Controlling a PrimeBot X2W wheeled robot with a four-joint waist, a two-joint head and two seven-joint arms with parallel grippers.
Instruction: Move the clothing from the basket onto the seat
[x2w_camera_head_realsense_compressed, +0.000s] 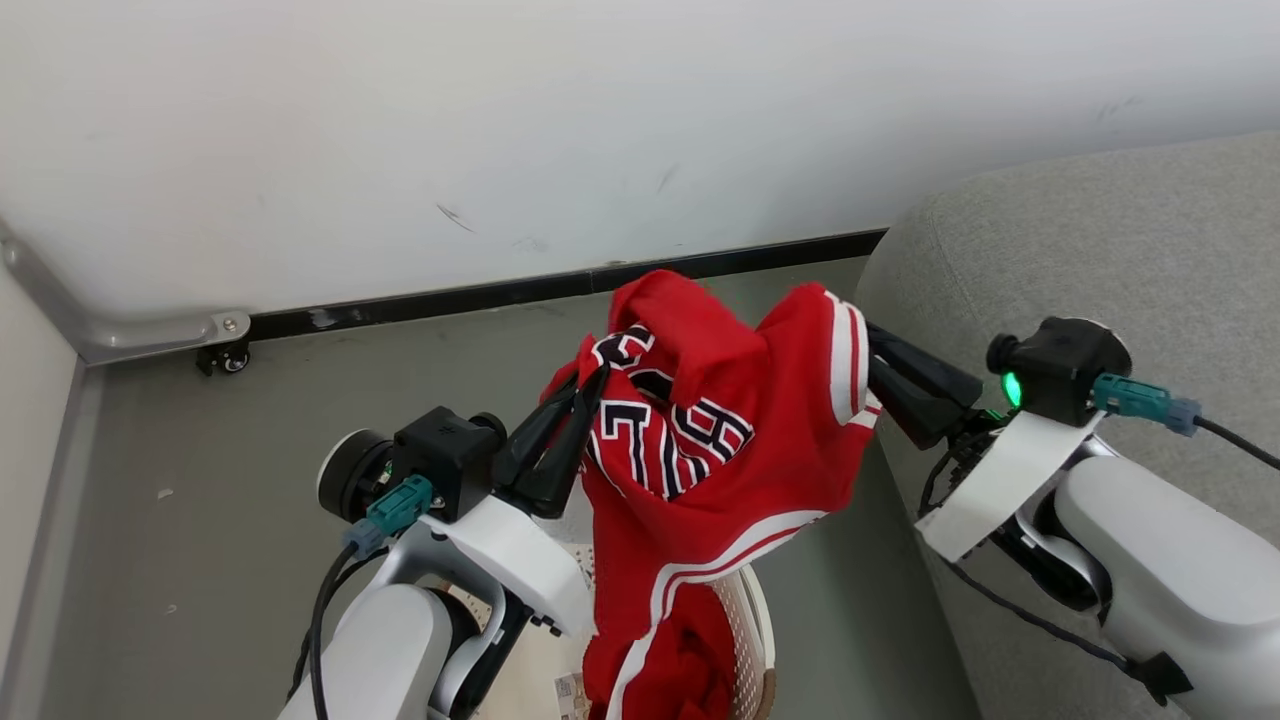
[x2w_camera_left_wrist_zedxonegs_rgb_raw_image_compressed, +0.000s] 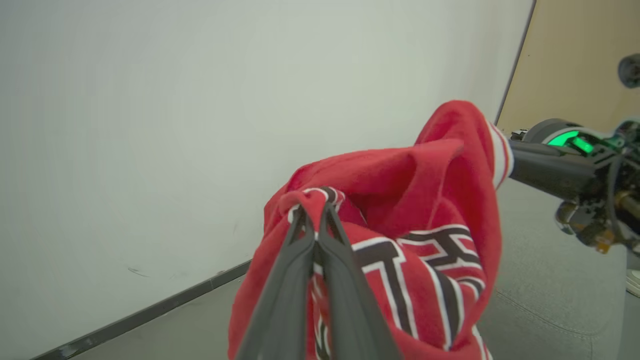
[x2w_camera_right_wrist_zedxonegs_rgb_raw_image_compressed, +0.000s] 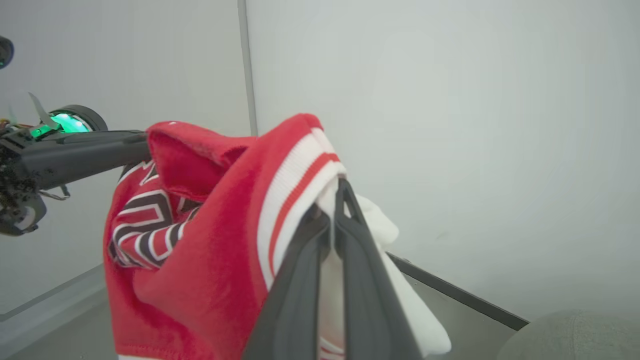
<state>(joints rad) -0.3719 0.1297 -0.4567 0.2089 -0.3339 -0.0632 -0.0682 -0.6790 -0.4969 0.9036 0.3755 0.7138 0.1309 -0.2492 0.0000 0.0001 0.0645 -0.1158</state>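
A pale wall (x2w_camera_head_realsense_compressed: 500, 130) and a dark skirting strip (x2w_camera_head_realsense_compressed: 500, 292) close off the grey floor (x2w_camera_head_realsense_compressed: 200, 450) ahead of us, and the rounded grey seat (x2w_camera_head_realsense_compressed: 1100, 230) rises at our right. Between our two arms we hold one piece of the clothing (x2w_camera_head_realsense_compressed: 720, 440), red with black-and-white block letters and white stripes, slung in the air like a hammock. Our left gripper (x2w_camera_head_realsense_compressed: 590, 388) is clamped shut on a fold of its lettered edge; the left wrist view shows both dark fingers (x2w_camera_left_wrist_zedxonegs_rgb_raw_image_compressed: 350, 300) pressed together on red cloth. Our right gripper (x2w_camera_head_realsense_compressed: 882, 362) is likewise closed on the garment, biting the white-and-red striped band. We take two corners, we judge, so that the cloth spreads and lifts free instead of dragging as a lump. Its lower end hangs down into the basket (x2w_camera_head_realsense_compressed: 748, 620), which stands on the floor below our left forearm, just beside the seat's flank. More red cloth lies inside; whether that is the tail of the held piece or a second garment we cannot tell. So most of the garment is out of the basket, but none of it is over the seat yet. The next move, as we judge it, calls for more height to clear the rim, then a carry to the right over the cushion by the right gripper alone, once the left lets go
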